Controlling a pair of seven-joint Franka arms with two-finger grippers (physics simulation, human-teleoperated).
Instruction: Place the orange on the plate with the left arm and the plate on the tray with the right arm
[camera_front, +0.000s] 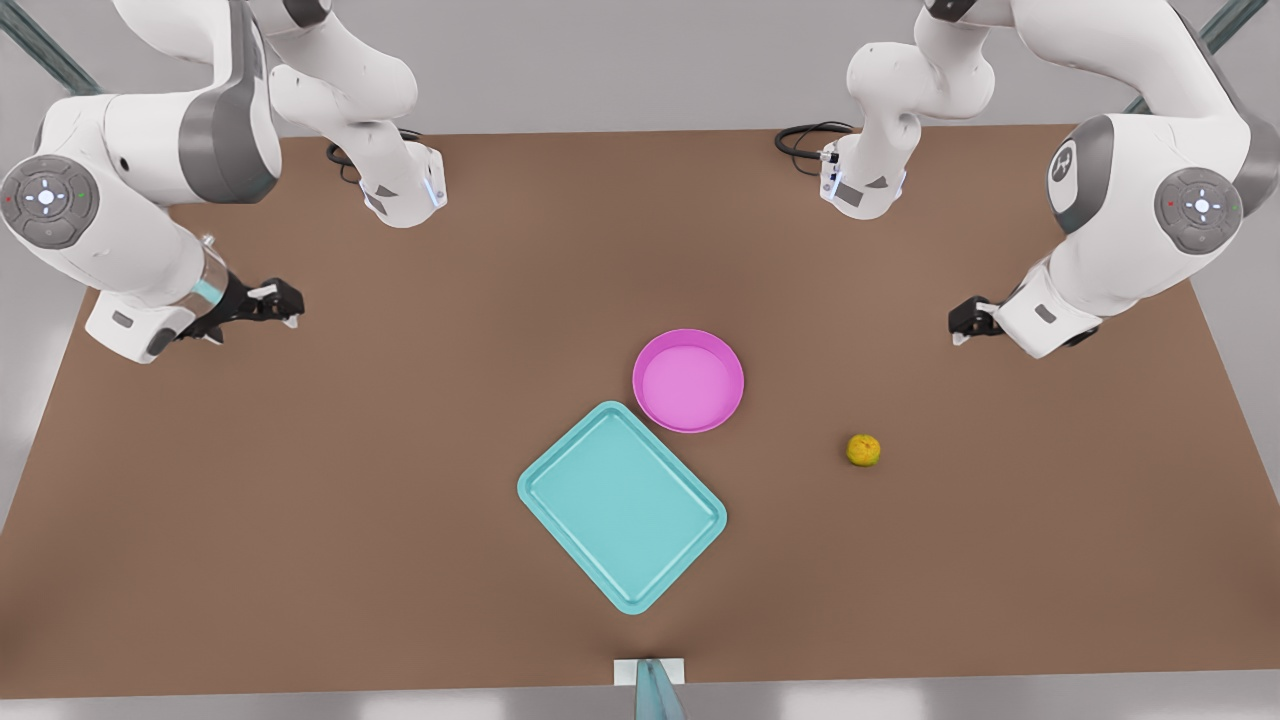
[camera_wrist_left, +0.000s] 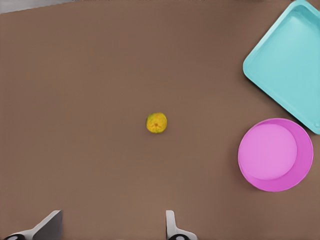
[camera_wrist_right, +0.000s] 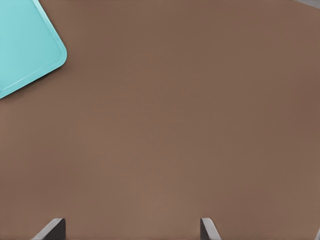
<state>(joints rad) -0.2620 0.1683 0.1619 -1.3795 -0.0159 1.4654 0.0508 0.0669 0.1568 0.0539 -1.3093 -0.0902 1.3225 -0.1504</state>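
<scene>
Jaws on both arms stand wide and hold nothing. Front view: left gripper (camera_front: 958, 328) hangs at the front view's right, nearer the orange (camera_front: 863, 450); right gripper (camera_front: 290, 304) hangs at the front view's left, well apart from all objects; the plate (camera_front: 688, 381) lies on the tabletop (camera_front: 300, 520), its rim just beside the tray (camera_front: 622, 506) corner; the tray is bare. Left wrist view: left gripper fingertips (camera_wrist_left: 171, 220) spread apart; orange (camera_wrist_left: 156, 122) rests alone on the tabletop, well apart from the plate (camera_wrist_left: 275, 155); tray (camera_wrist_left: 287, 60) beyond. Right wrist view: fingertips (camera_wrist_right: 207, 227) spread; one tray (camera_wrist_right: 25, 47) corner visible. Progress: no step completed; orange placement and plate transfer both remain.
</scene>
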